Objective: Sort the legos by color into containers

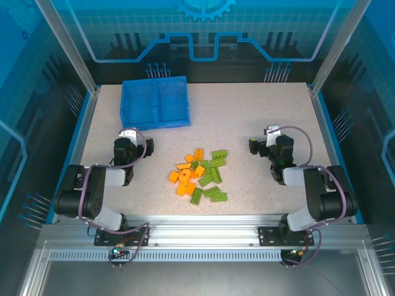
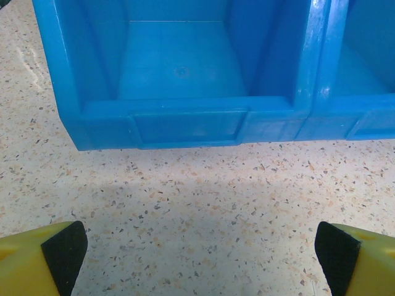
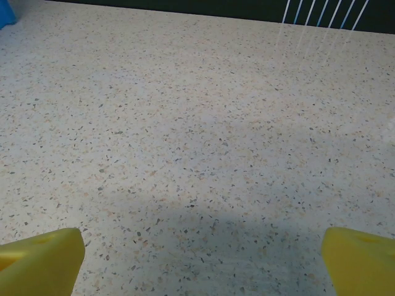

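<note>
Yellow jaws on both arms stand wide apart, holding nothing. The left gripper (image 2: 200, 256) faces the blue plastic two-compartment bin (image 2: 185, 123); the right gripper (image 3: 203, 262) faces bare speckled beige tabletop (image 3: 185, 123). A heap of orange and light green studded plastic bricks (image 1: 199, 176) lies mid-table, apart from the bin. Blue translucent panels (image 1: 37, 61) wall the cell.

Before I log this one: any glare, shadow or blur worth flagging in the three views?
Top external: even light, legos crisp enough to tell orange from green. Left wrist: white glare atop the divider of the bin, and a soft shadow on the table before it. Right wrist: broad dim shadow across the near table; the right claw has soft-edged yellow fingertips.
</note>
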